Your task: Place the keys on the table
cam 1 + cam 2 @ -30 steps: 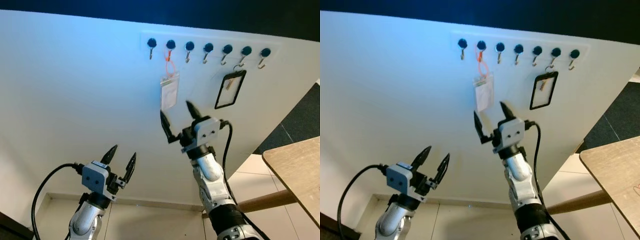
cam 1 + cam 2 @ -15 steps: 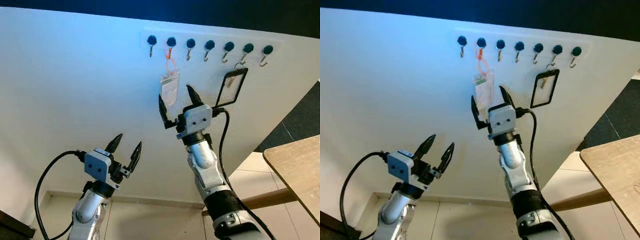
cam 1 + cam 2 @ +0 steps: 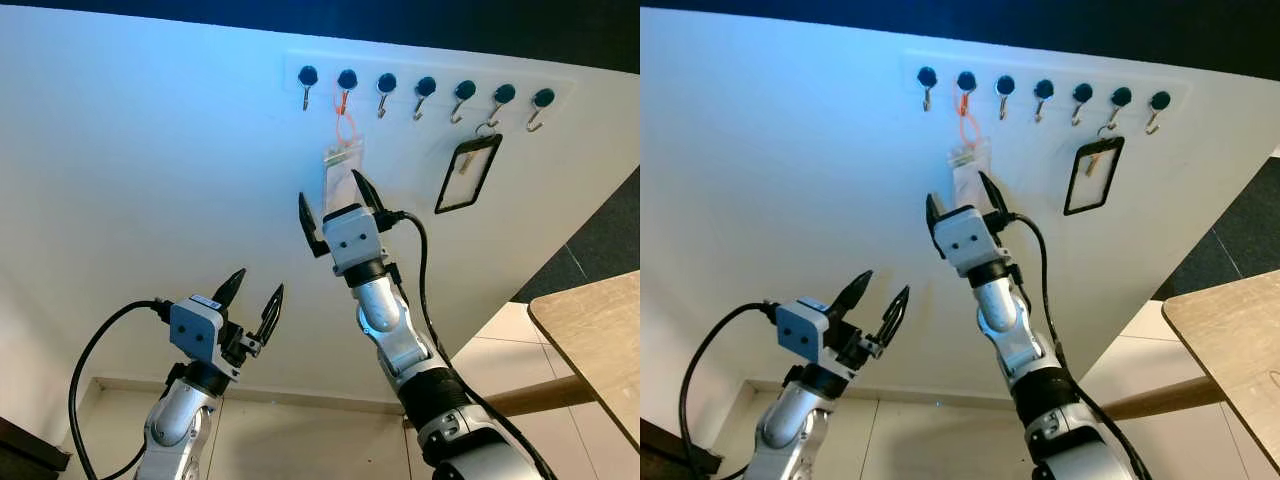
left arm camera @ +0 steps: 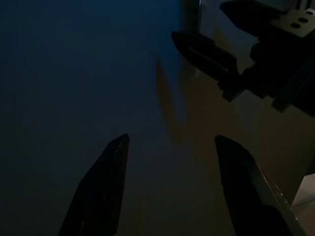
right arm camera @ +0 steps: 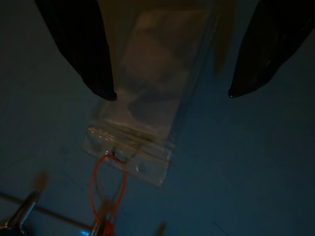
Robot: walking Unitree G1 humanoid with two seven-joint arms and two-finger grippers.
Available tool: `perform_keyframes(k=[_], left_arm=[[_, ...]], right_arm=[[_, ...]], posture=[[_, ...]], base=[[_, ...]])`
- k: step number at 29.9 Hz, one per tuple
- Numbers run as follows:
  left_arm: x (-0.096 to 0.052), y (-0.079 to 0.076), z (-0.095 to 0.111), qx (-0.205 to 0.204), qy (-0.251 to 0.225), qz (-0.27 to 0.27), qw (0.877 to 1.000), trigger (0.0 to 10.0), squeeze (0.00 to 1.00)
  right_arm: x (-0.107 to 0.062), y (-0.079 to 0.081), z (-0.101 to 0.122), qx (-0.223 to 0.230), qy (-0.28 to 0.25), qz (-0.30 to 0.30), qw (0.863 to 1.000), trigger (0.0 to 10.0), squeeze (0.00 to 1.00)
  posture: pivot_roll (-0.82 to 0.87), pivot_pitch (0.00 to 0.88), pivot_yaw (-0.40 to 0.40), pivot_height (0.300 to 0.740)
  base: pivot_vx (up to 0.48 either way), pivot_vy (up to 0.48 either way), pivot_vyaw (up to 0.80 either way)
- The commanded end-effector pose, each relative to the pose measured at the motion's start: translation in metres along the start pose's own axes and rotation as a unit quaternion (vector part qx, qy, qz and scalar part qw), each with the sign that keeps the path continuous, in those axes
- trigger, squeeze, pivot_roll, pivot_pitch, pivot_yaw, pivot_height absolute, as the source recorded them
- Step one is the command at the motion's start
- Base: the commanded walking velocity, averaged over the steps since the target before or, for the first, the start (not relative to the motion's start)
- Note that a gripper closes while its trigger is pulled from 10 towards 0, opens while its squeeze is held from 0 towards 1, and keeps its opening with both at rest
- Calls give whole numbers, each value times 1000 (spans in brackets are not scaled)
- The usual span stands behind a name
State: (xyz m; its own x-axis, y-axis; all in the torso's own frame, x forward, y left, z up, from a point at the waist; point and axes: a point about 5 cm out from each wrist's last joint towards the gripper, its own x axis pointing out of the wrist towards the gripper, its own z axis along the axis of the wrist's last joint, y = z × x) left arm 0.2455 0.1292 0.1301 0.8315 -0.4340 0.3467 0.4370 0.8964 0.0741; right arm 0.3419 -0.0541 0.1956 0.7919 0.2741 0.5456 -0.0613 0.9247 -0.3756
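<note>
Straddling clear pouch (image 5: 152,93) | right tool (image 5: 170,93) open | left tool (image 3: 250,300) open | writing unreadable

- A row of hooks (image 3: 424,90) ran across the top of the wall (image 3: 150,180).
- The clear pouch (image 3: 342,168) hung by its loop (image 3: 344,122) from the second hook from the left.
- The framed tag (image 3: 467,174) hung further right, under the sixth hook.
- The right gripper (image 3: 331,204) was up against the pouch's lower end, fingers (image 5: 81,44) spread on either side.
- The left gripper (image 3: 251,295) sat lower and to the left, well apart from the pouch.
- The counter (image 3: 595,335) was off at the far right.
</note>
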Motion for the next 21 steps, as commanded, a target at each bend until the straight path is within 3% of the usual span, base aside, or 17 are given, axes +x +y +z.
perform_keyframes(k=[1,6,21], left_arm=[[0,-2,2,-4,0,-5,1000,10000,0],[1,-3,4,-3,-1,-8,1000,10000,0],[1,-4,4,-2,1,-10,1000,10000,0]], right_arm=[[-2,1,-4,-10,11,-7,1000,10000,0],[-3,-6,-5,-35,13,-51,998,10000,0],[-15,-36,-7,-31,8,-134,991,10000,0]], posture=[[53,116,-83,740],[54,119,-81,740],[50,115,-76,740]], base=[[0,0,0],[0,0,0],[0,0,0]])
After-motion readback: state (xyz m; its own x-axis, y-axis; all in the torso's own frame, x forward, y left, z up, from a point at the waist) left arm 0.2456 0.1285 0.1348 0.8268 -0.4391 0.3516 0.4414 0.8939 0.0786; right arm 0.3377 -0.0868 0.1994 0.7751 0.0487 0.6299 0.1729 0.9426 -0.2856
